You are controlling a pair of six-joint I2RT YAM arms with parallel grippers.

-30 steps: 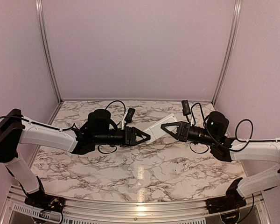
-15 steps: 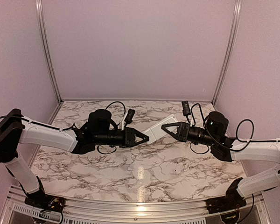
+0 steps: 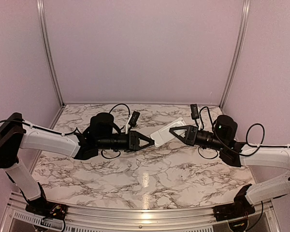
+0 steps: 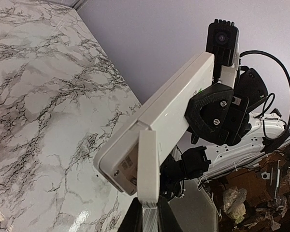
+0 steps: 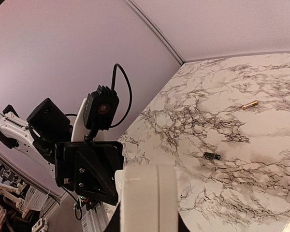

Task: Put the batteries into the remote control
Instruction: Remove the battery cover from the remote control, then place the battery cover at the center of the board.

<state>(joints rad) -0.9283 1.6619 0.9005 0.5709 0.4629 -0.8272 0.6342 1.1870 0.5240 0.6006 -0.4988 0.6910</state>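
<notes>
The white remote control (image 3: 163,135) hangs in the air between both arms above the marble table. My right gripper (image 3: 172,129) is shut on its far end; in the right wrist view that end (image 5: 147,193) fills the space between the fingers of the right gripper (image 5: 147,220). My left gripper (image 4: 150,215) is shut on a thin white cover panel (image 4: 149,164) standing off the remote's (image 4: 169,104) near end, where an open recess shows. Two batteries lie on the table: a dark one (image 5: 212,155) and a copper-coloured one (image 5: 249,105).
The marble table (image 3: 150,179) is closed in by pale walls at the back and sides, with metal corner posts (image 3: 49,53). A metal rail (image 3: 145,217) runs along the near edge by the arm bases. Cables loop off both wrists.
The left gripper's jaws have closed onto the white cover panel. The right gripper and the remote have shifted slightly right.
</notes>
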